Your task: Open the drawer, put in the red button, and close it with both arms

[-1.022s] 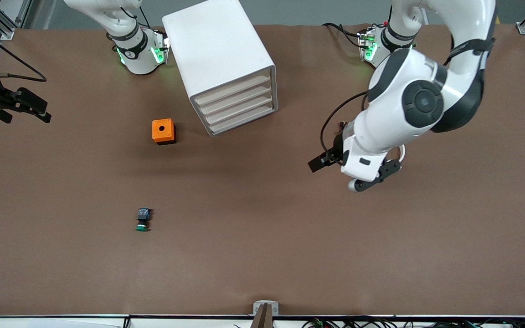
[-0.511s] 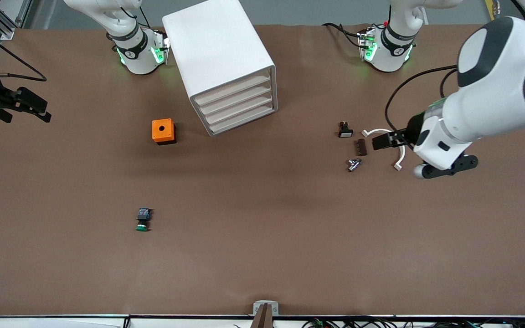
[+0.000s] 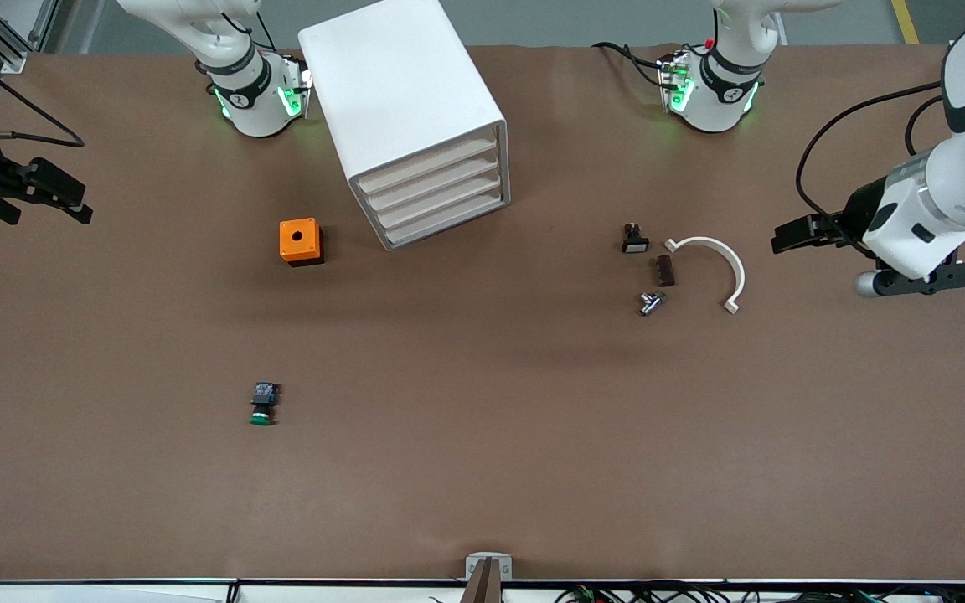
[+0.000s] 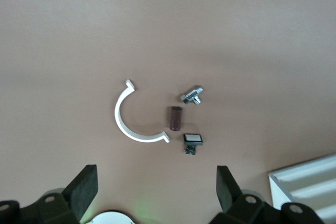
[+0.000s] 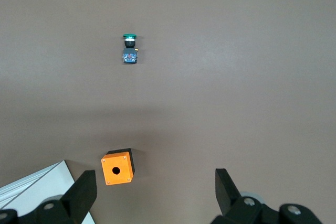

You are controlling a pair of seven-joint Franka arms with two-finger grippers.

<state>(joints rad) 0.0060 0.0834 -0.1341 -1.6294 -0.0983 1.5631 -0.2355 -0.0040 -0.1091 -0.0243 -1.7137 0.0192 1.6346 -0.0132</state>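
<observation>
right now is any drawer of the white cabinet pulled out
No, all four drawers sit flush in the white cabinet in the front view.

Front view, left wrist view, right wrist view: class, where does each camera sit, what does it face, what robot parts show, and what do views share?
Front view: high, facing the bases; both arms, cabinet.
Left wrist view: above the white arc and small parts; left gripper open.
Right wrist view: above the orange box and green button; right gripper open.
Shared: front shows all of these.
</observation>
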